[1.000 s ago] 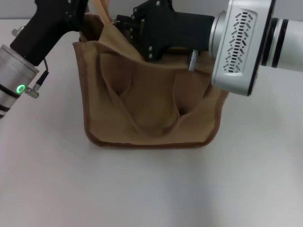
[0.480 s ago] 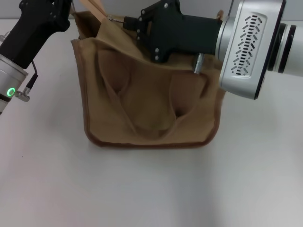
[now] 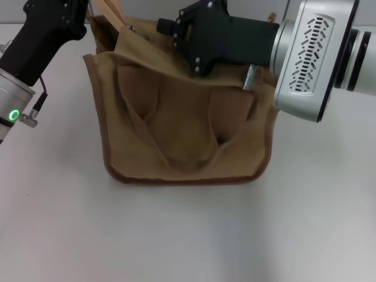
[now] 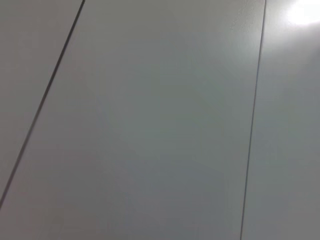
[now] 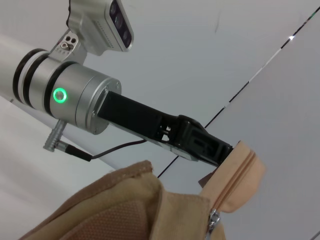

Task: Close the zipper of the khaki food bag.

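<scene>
Head view shows the khaki food bag (image 3: 182, 126) standing on a white table (image 3: 188, 235), its top hidden behind the right gripper (image 3: 170, 30), whose finger state cannot be told. Right wrist view shows the left gripper (image 5: 227, 152) pinching the tan end of the zipper (image 5: 237, 172), a silver pull (image 5: 214, 220) nearby, pale wall panels behind.

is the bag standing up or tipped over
Standing upright: the bag sits on its base on the table, front handle hanging down, top held up by the left gripper.
</scene>
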